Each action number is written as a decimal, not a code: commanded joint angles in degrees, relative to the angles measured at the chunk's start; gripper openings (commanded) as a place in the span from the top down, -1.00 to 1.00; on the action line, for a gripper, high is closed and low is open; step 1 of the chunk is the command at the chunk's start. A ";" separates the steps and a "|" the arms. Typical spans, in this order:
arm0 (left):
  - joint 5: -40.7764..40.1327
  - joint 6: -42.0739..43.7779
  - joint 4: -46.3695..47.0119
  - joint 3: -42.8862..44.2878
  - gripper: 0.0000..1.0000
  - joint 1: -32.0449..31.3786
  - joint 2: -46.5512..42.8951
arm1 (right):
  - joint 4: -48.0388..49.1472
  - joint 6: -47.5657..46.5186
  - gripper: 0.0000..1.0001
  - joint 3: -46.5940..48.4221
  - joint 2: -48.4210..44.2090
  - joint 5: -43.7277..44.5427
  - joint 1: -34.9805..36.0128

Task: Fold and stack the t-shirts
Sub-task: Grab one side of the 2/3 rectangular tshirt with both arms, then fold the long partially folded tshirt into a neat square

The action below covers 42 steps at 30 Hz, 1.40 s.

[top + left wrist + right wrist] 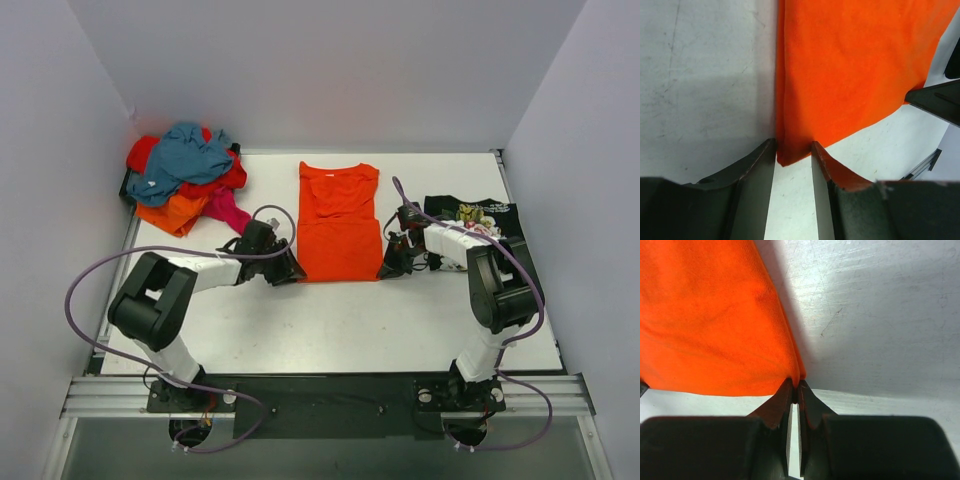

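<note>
A bright orange t-shirt (338, 220) lies flat in the middle of the table, its sides folded in and its collar at the far end. My left gripper (289, 270) is at the shirt's near left corner. In the left wrist view the gripper (793, 148) is open, and the orange corner (789, 155) lies between the fingertips without being pinched. My right gripper (389, 267) is at the near right corner. In the right wrist view it (795, 385) is shut on the orange shirt's corner (740, 330).
A pile of teal, red, orange and magenta shirts (188, 175) sits at the back left. A black floral-print shirt (478, 214) lies at the right, partly under my right arm. White walls stand close on three sides.
</note>
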 commanded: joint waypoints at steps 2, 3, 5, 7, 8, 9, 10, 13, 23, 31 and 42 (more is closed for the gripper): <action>-1.43 -0.26 1.32 2.31 0.20 -0.24 3.29 | -0.77 -0.83 1.00 0.21 -0.11 0.76 -0.08; -1.78 -0.70 1.49 1.70 0.25 -0.24 3.29 | -0.77 -0.75 1.00 0.21 -0.11 0.68 -0.08; -1.79 -1.32 2.97 0.56 0.44 -0.33 3.64 | -0.77 -0.75 1.00 0.21 -0.37 0.59 -0.16; -1.61 -1.41 3.77 0.55 0.67 -0.77 4.34 | -0.77 -0.83 1.00 0.21 -0.46 0.59 -0.08; -1.61 -1.15 3.69 0.90 0.97 -1.03 4.60 | -0.77 -0.83 1.00 0.29 -0.46 0.50 -0.08; -1.61 -0.28 2.90 1.78 1.00 -1.12 5.04 | -0.86 -0.92 1.00 0.29 -0.72 0.50 0.01; -1.96 0.43 1.94 2.22 1.00 -1.47 5.05 | -0.95 -1.01 1.00 0.29 -0.90 0.33 0.01; -5.38 3.24 -4.91 4.16 1.00 -2.26 2.77 | -1.65 -1.27 1.00 -0.32 -3.35 0.06 0.01; -10.13 5.54 -16.78 0.12 1.00 -9.46 -15.60 | -8.85 -3.65 1.00 -6.99 -19.07 1.90 3.43; -11.62 -0.70 -23.11 -8.14 1.00 -17.02 -32.38 | -15.62 -1.37 1.00 -14.64 -36.92 1.56 5.98; -10.06 0.07 -26.47 -2.79 1.00 -14.68 -35.30 | -18.53 -2.14 1.00 -7.55 -37.84 1.55 5.73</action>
